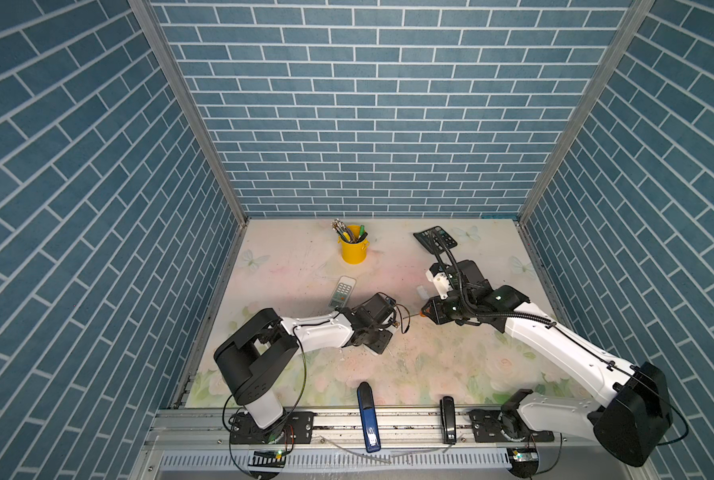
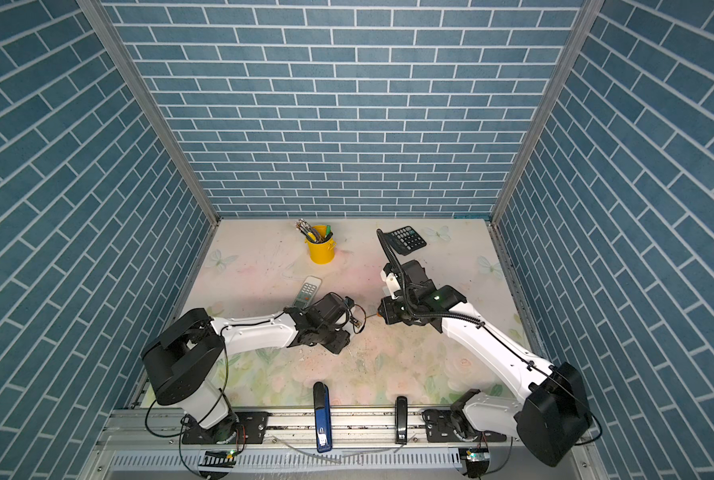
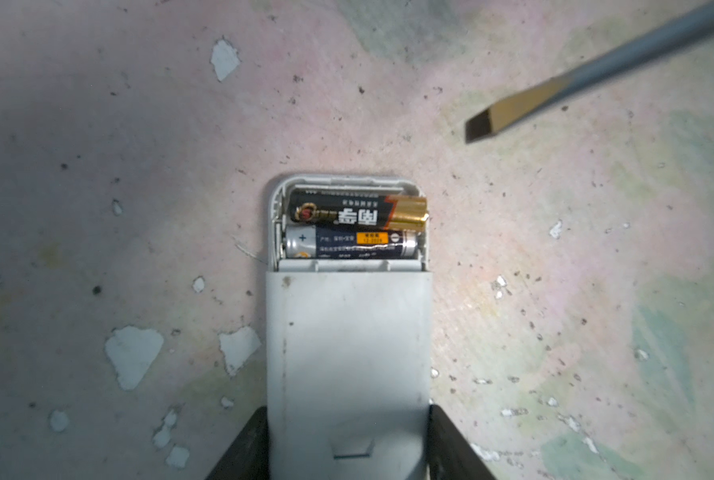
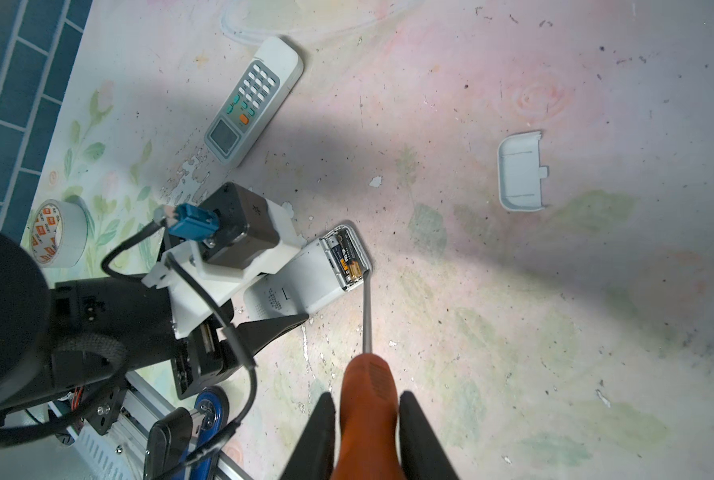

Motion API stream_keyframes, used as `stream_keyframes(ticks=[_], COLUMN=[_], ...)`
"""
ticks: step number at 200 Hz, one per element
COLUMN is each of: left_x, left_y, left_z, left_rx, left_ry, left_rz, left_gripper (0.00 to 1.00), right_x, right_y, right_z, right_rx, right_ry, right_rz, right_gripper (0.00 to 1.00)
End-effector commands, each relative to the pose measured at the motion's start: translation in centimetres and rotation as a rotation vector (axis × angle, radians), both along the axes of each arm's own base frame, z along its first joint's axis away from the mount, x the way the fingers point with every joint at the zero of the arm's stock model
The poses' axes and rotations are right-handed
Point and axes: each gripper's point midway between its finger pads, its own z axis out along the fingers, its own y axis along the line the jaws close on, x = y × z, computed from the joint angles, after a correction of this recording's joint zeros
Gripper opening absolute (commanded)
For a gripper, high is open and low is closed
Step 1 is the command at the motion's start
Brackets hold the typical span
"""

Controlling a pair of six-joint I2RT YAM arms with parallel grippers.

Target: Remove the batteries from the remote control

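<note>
At lower centre of the left wrist view, the left tool (image 3: pixel 349 415) is clamped on the remote control (image 3: pixel 347 332), one jaw against each long side, back face toward the camera. Two batteries sit in the open compartment at the remote's far end: a black battery (image 3: pixel 347 214) with its gold end pointing right, and just below it a dark blue battery (image 3: pixel 351 246). To the upper right, the flat blade of the screwdriver (image 3: pixel 596 70) hovers near the compartment without touching it. The right tool (image 4: pixel 367 415) is closed on the orange handle.

Probable hazards:
- The hold is far from the compartment, so prying force may pivot the remote between the jaws.
- The blade may slip off a rounded casing and tear a label or bend a contact.
- A freed battery may spring out and roll across the desk (image 3: pixel 97 166).

Markings:
- Black battery: two large white Chinese characters, inverted in this view, probably 南孚, beside a red ring logo.
- Dark blue battery: "+" on the left silver end, a circled "−" near the right, and an orange label with print too small to read.
</note>
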Motion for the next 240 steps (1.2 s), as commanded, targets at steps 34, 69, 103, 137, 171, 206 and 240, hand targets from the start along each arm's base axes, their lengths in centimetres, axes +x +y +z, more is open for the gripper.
stream_keyframes(ticks=[34, 69, 103, 137, 171, 206, 240], left_x=[-5.6, -5.6, -5.6, -5.6, -5.8, -5.7, -5.8], left_y=[2.9, 3.0, 2.9, 3.0, 3.1, 3.1, 3.1], left_z=[-5.3, -5.4, -5.3, -5.3, -5.4, -5.4, -5.4], left_rx=[0.133, 0.132, 0.129, 0.131, 0.131, 0.131, 0.129], left_ry=[0.236, 0.235, 0.233, 0.232, 0.237, 0.235, 0.237], left_rz=[-0.049, -0.049, -0.048, -0.05, -0.049, -0.05, -0.051], left_gripper=[0.34, 0.34, 0.34, 0.34, 0.33, 0.34, 0.33], right_x=[-0.5, -0.8, -0.8, -0.6, -0.2, 0.3, 0.8], right_y=[1.0, 1.3, 1.6, 1.9, 2.0, 2.4, 2.8], right_z=[-0.2, -0.8, -1.0, -1.1, -1.2, -1.1, -0.7], right_rx=[0.0, -0.006, -0.003, 0.001, 0.008, 0.033, 0.054], right_ry=[0.016, 0.035, 0.039, 0.036, 0.024, 0.004, -0.02], right_rz=[0.055, 0.068, 0.07, 0.071, 0.059, 0.049, 0.044], right_gripper=[0.0, 0.0, 0.0, 0.0, 0.0, 0.0, 0.0])
